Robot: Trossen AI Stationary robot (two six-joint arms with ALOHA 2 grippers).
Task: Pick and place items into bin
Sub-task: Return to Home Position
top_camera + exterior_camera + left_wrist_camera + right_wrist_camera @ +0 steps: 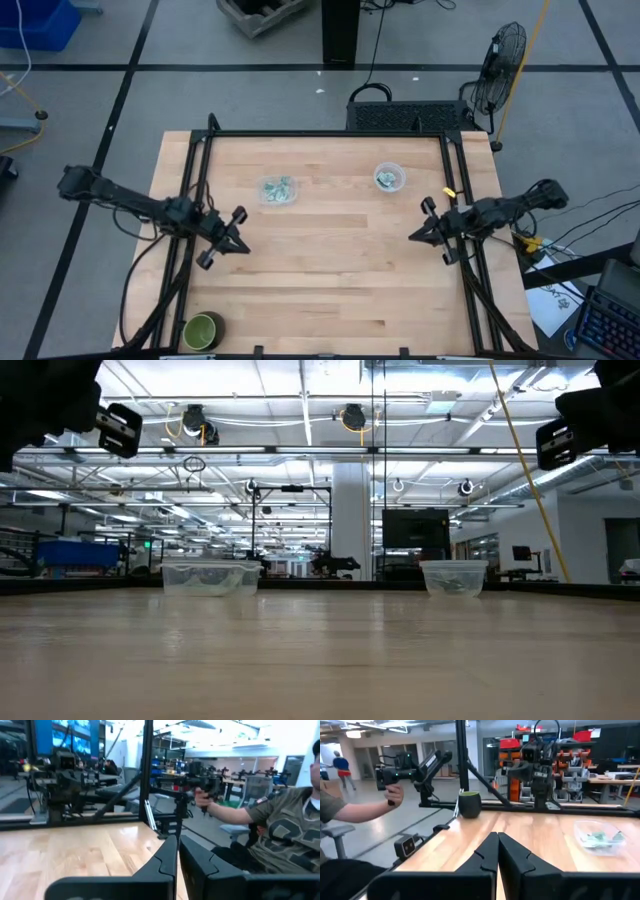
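Packets [280, 189] were seen only in left bin [265, 181] and right bin [389, 167], none loose; left gripper [176, 845] and right gripper [496, 840] were closed, empty.

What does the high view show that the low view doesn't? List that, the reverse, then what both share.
Only the high view: the dark green bowl at a left-side table corner, and each arm's full length, left gripper near the left edge, right gripper near the right edge. Only the low view: ceiling lights and a dark screen beyond the table. Both: the table, the left transparent bin and the right transparent bin, packets inside.
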